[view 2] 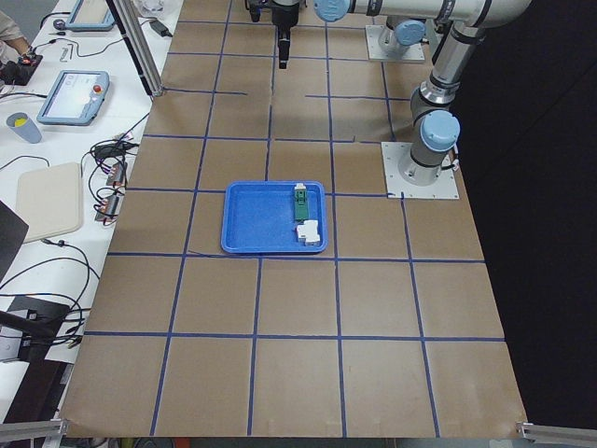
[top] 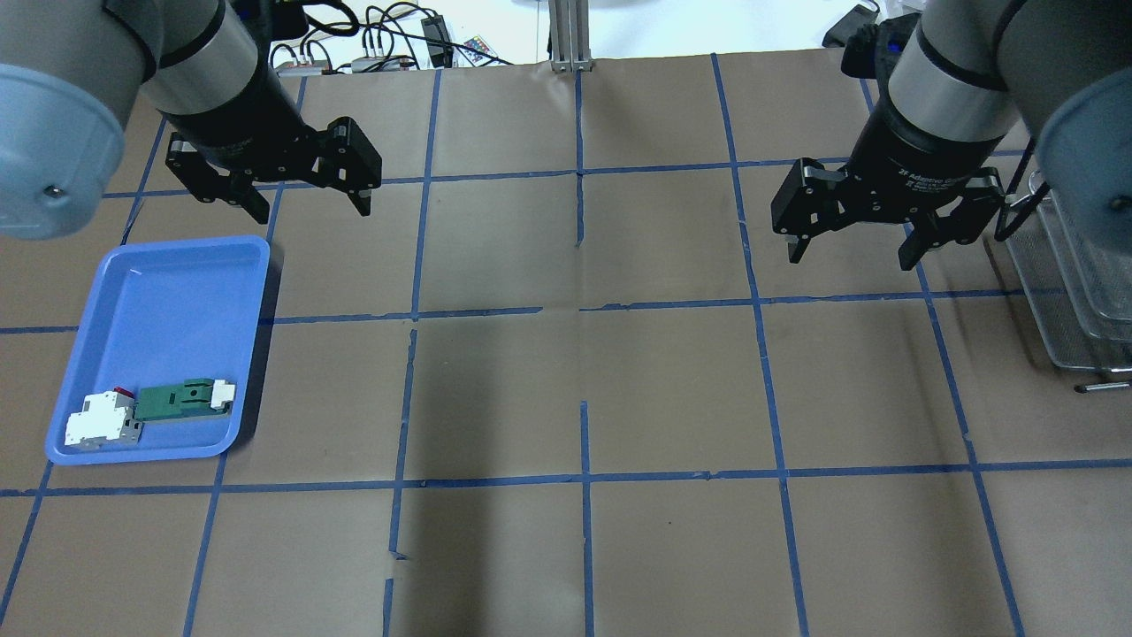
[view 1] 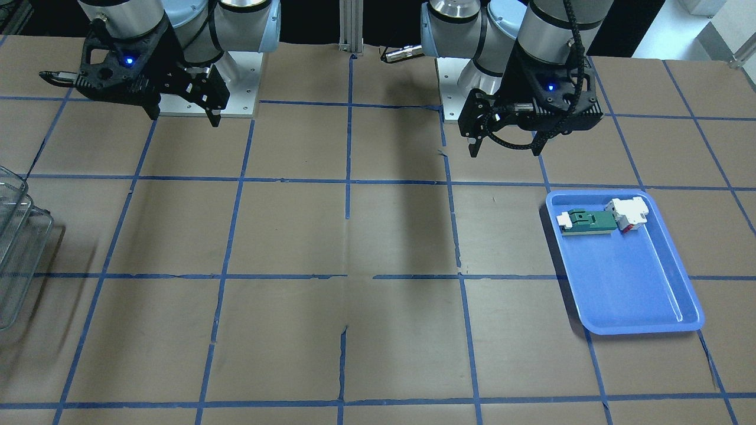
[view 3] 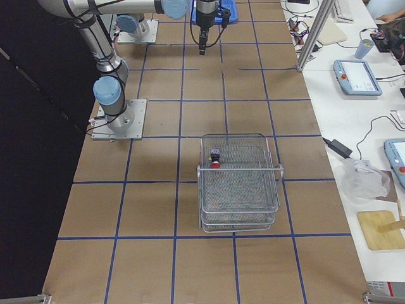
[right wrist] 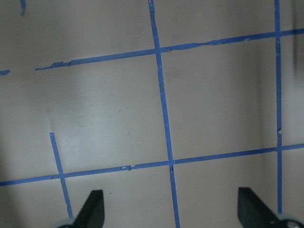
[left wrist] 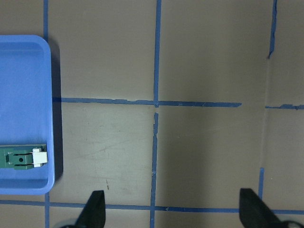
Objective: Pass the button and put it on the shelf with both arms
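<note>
The button (view 3: pixel 215 158) lies in the top tier of the shelf (view 3: pixel 239 190), near the edge on the robot's side, well clear of both arms. The right claw (top: pixel 849 261) hovers above the desk (top: pixel 575 398) just beside the shelf, pointing down, fingers spread wide and holding nothing. The left claw (top: pixel 314 212) hangs likewise over bare desk, near the tray's (top: pixel 168 265) far corner, wide open and empty. White print on the right wrist reads "2F Adaptive"; the rest is too small to read. In the tray, a green block (top: pixel 177 400) and a white block (top: pixel 102 423) lie touching, end to end
</note>
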